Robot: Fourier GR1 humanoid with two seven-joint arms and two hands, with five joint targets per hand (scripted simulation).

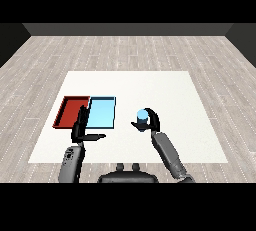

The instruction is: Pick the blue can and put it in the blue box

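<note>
Blue cylindrical can (pixel 142 116) inside curled right robot hand (pixel 151 123)

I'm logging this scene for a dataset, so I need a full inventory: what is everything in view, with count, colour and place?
blue can: one, blue, right of the trays, above the table, held in the right hand
light blue tray: one, light blue, on the table's left half, right of the red tray and side by side with it
red tray: one, red, on the table's left side, leftmost of the two
table: one, white, centre of the view, on a grey plank floor
left hand: one, black on a grey forearm, fingers straight, at the near edge of the trays, holding nothing
right hand: one, black on a grey forearm, curled round the blue can
</note>
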